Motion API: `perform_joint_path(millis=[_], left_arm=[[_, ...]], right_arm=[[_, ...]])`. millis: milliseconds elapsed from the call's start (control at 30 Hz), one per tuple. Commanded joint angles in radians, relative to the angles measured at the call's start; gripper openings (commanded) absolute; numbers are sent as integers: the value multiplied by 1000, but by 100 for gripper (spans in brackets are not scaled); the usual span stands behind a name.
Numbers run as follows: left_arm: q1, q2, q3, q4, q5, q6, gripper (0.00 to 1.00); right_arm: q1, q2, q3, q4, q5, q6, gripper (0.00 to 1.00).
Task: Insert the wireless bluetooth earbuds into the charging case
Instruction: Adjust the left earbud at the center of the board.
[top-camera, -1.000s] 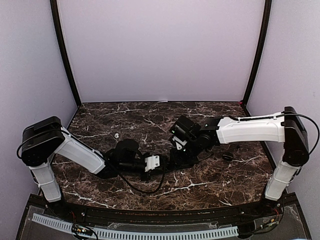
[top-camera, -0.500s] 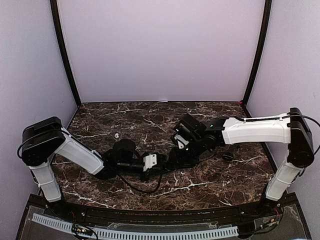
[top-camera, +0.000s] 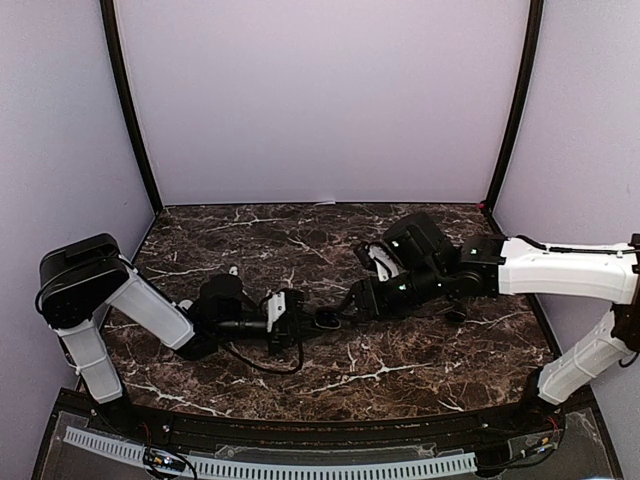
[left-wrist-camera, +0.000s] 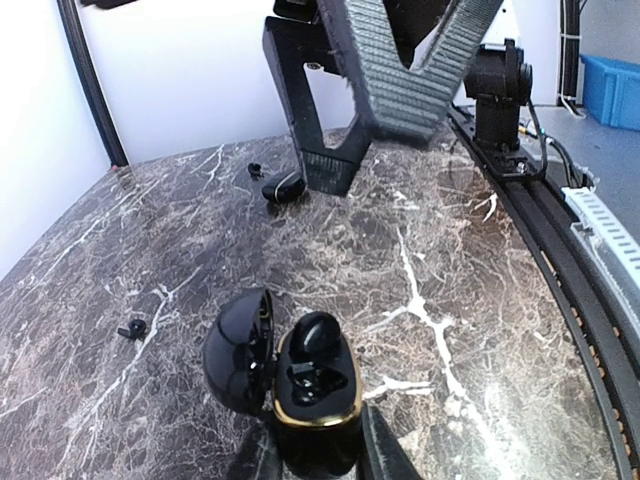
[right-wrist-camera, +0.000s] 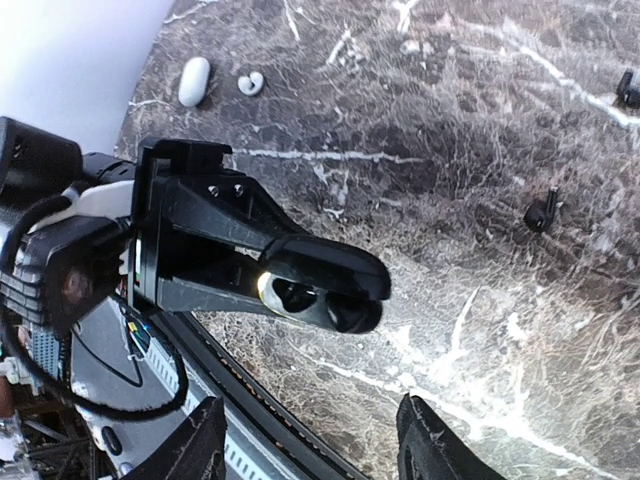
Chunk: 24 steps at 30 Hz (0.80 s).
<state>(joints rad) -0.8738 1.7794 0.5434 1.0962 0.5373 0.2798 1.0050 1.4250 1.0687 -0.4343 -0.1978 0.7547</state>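
My left gripper (left-wrist-camera: 320, 452) is shut on the base of an open black charging case (left-wrist-camera: 318, 395) with a gold rim, its lid (left-wrist-camera: 238, 350) swung left. One black earbud (left-wrist-camera: 318, 333) sits in the far slot; the near slot looks empty. The case also shows in the top view (top-camera: 325, 320) and the right wrist view (right-wrist-camera: 320, 297). My right gripper (right-wrist-camera: 315, 450) is open and empty, above and beyond the case (top-camera: 362, 300). Loose black earbuds lie on the marble (left-wrist-camera: 130, 328) (left-wrist-camera: 255, 168) (right-wrist-camera: 540, 212).
A closed black case (left-wrist-camera: 285, 185) lies beyond the held one, under the right gripper's fingers (left-wrist-camera: 400, 70). A white case (right-wrist-camera: 193, 80) and a white earbud (right-wrist-camera: 250, 83) lie at the table's left. The table's front edge rail (left-wrist-camera: 560, 250) runs close by.
The right gripper has lifted away from the case. The left gripper has pulled a little to the left with the open case in it.
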Motion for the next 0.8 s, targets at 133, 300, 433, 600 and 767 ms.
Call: perform_joint_path(millis=[133,300,433,600,767], left_arm=[[46,-104,-79,182,94,-134,0],[58,-136,-125,264,106,-199,0],[100,-164,-161,314,92,-346,0],[138,-247,-200,245,95,-356,0],[159,-351,-196,78,64,-317,0]], right_arm=[[-21,-152,-147,231,105,-108,50],[-21,-201,-229,422,76,-158,48],[-22,-240,-307,545,147,-197,50],[-23,-236,-352,569,240,-316,47],[-28,-196,-328,502,281,-368,46]])
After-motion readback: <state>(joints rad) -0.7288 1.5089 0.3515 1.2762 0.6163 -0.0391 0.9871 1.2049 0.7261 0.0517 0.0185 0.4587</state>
